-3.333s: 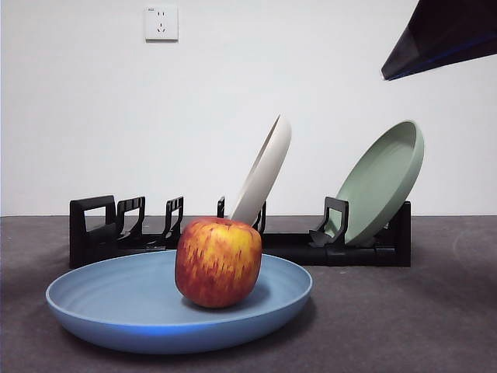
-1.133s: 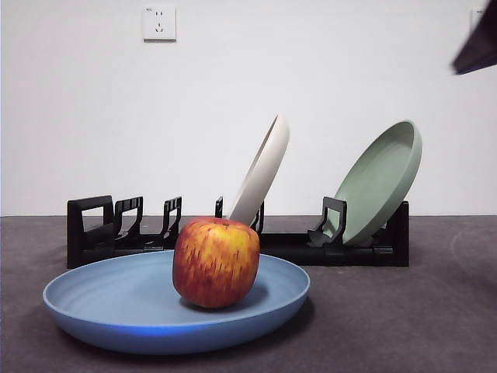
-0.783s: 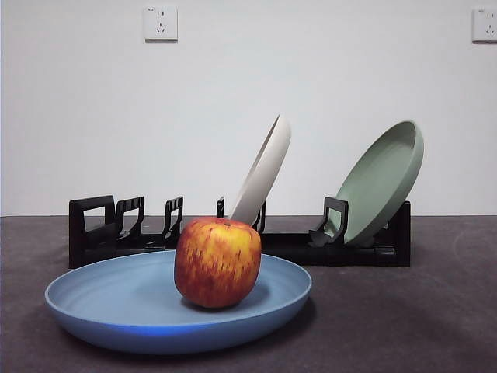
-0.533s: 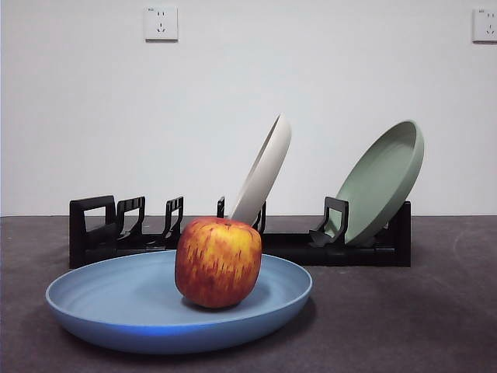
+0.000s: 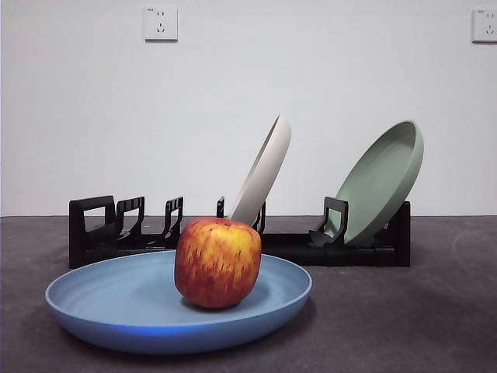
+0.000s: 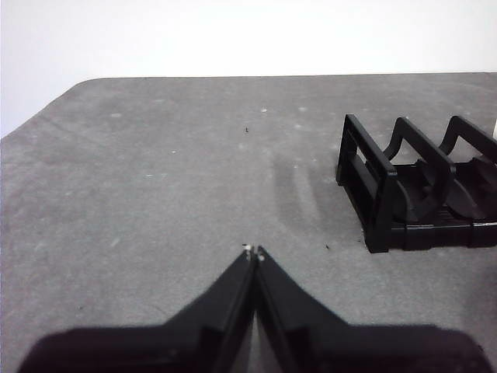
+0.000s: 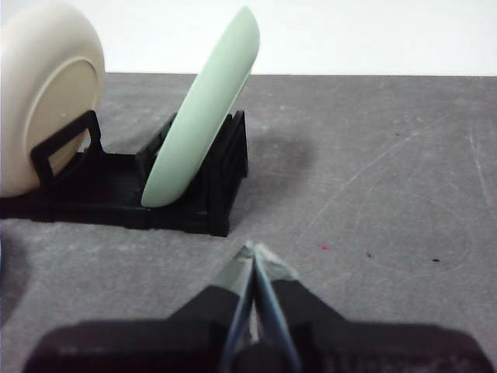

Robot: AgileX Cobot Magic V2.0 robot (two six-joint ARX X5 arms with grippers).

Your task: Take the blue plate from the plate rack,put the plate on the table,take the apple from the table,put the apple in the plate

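The blue plate [image 5: 155, 315] lies flat on the dark grey table [image 5: 404, 318] in front of the plate rack [image 5: 101, 233]. The red-yellow apple [image 5: 217, 262] sits in the plate, a little right of its middle. No gripper shows in the front view. My left gripper [image 6: 254, 252] is shut and empty above bare table, near the rack's squared loop end [image 6: 373, 186]. My right gripper [image 7: 253, 251] is shut and empty above the table, near the rack's other end [image 7: 210, 186].
A cream-white plate [image 5: 264, 171] leans in the middle of the rack and a sage-green plate [image 5: 382, 180] leans at its right end; both show in the right wrist view [image 7: 46, 93], [image 7: 203, 113]. Wall sockets [image 5: 161, 23] sit on the white wall behind.
The dark arm at the top right of the front view has drawn up and out of sight. The plate, apple and rack have not moved.
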